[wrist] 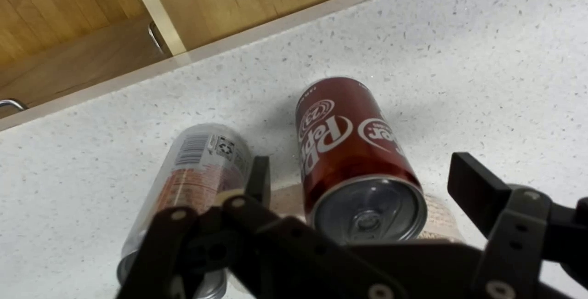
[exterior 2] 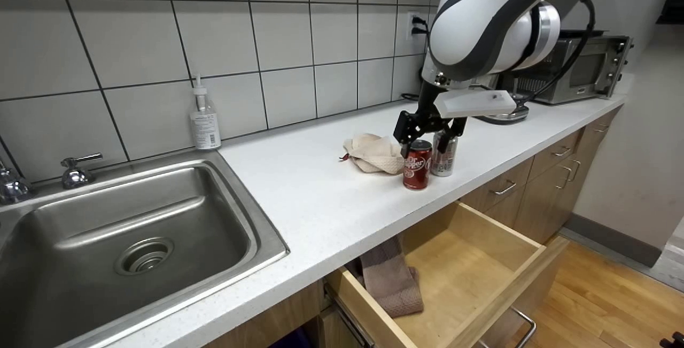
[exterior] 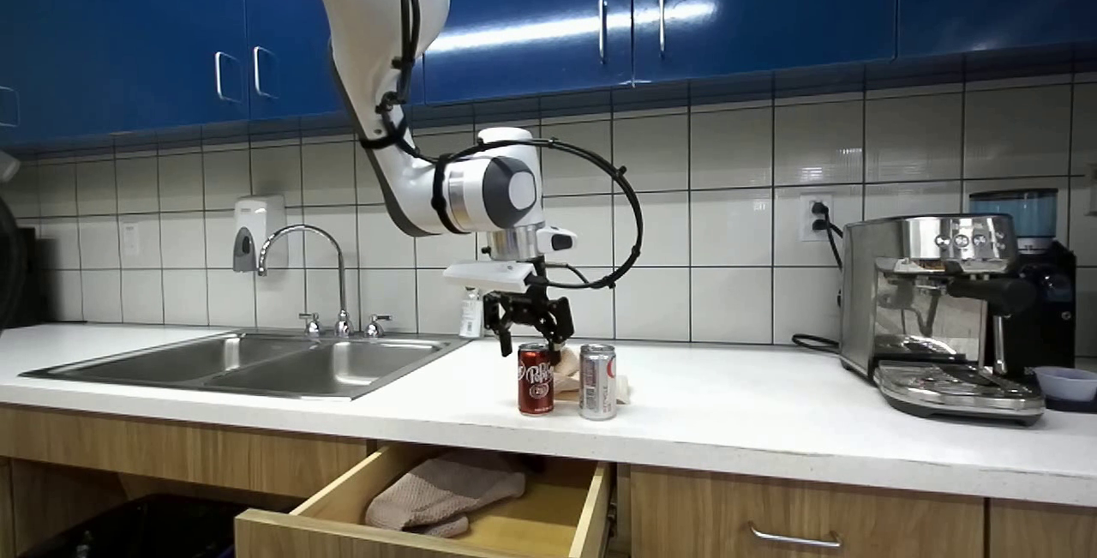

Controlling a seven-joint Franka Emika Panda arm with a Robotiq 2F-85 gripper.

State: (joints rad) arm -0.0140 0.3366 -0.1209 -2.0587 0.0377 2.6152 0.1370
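A red Dr Pepper can (wrist: 340, 129) stands upright on the white counter. My gripper (wrist: 363, 177) is open above and around its top, one finger on either side. In the wrist view gaps show between the can and both fingers, so nothing is held. A silver can (wrist: 202, 166) stands close beside it; the finger (wrist: 261, 175) on that side comes between the two cans. Both exterior views show the gripper (exterior: 531, 351) pointing down at the red can (exterior 2: 417, 169). Behind the cans lies a crumpled beige cloth (exterior 2: 374, 153), partly hidden by them in the wrist view.
Below the counter edge, a wooden drawer (exterior 2: 470, 268) is pulled out, with a brownish knitted cloth (exterior: 454, 489) inside. A steel sink (exterior 2: 240, 193) and a soap bottle (exterior 2: 204, 129) are to one side. On the other stands a coffee machine (exterior: 926, 284). Blue cabinets (exterior: 531, 18) hang above.
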